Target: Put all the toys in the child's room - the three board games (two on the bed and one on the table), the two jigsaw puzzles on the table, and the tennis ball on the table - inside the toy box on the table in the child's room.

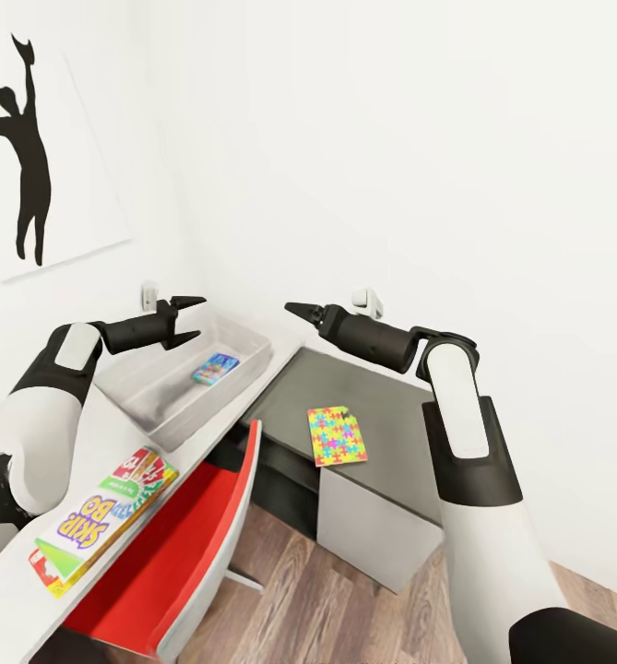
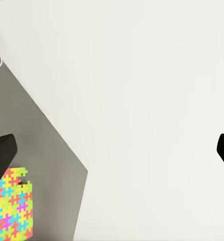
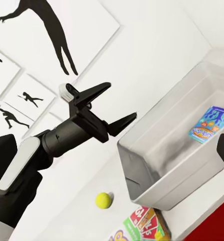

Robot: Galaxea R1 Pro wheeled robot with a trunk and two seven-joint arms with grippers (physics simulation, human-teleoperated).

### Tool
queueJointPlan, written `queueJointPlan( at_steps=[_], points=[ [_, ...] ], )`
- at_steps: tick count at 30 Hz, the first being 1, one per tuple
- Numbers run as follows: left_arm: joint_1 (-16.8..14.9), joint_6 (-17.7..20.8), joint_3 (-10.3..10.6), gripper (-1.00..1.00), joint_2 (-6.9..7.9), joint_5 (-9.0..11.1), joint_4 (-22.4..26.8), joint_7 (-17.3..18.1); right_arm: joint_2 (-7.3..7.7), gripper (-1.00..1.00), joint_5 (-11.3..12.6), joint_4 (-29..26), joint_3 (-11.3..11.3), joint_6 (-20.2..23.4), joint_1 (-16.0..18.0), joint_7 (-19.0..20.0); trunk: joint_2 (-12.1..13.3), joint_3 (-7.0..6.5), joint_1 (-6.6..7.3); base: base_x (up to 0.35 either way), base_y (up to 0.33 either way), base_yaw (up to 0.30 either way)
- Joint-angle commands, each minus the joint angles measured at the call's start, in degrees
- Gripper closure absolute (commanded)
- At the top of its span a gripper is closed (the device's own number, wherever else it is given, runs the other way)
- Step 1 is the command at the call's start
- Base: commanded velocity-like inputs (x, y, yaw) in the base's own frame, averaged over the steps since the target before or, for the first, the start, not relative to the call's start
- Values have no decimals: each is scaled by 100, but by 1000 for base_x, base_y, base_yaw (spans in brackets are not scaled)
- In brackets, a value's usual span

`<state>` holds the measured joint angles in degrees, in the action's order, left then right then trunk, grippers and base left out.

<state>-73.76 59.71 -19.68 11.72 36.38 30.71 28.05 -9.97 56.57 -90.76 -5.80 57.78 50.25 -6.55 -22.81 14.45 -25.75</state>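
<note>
The grey toy box [image 1: 165, 406] stands on the pale table [image 1: 17, 590] against the wall, with a light blue board game [image 1: 216, 367] lying flat inside it. My left gripper [image 1: 199, 318] hovers open and empty above the box's far rim. A SKIP BO board game [image 1: 100, 521] lies on the table nearer to me. The tennis ball [image 3: 103, 200] rests on the table beside the box, under my left arm. One jigsaw puzzle [image 1: 336, 435] lies on the lower dark desk [image 1: 391, 406]. My right gripper [image 1: 291, 309] is open in the air above that desk, holding nothing.
A red chair [image 1: 183, 544] is tucked under the table's edge between the two desks. The white wall is close behind both. Black silhouette pictures [image 1: 27, 148] hang at the left. Wood floor [image 1: 345, 618] shows below the dark desk's white panel [image 1: 373, 530].
</note>
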Motion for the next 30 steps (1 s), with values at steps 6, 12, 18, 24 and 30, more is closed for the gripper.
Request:
queueJointPlan(
  at_steps=[6, 12, 18, 24, 30],
  points=[
    [-5, 29, -27, -100, 67, -52, -3, 51, -2, -100, 50, -4, 10, 26, 3, -64, -11, -43, -3, -20, 0, -93],
    [2, 29, -27, -100, 96, -52, -3, 57, -2, -100, 43, -4, 29, 40, 3, -66, -11, -96, -3, -3, 0, -110],
    [9, 29, -20, -100, 126, -52, -10, 123, -2, -100, 33, 0, 49, 49, 3, -66, -11, -150, -3, -1, 0, -123],
    [15, 29, -21, -100, 146, -55, -12, 192, -2, -100, 30, 4, 52, 45, 3, -63, -11, -204, -3, 0, 0, -133],
    [15, 29, -16, -100, 153, -59, -12, 262, -2, -100, 37, 5, 111, 48, 3, -54, -11, -257, -3, 0, 0, -136]
  ],
)
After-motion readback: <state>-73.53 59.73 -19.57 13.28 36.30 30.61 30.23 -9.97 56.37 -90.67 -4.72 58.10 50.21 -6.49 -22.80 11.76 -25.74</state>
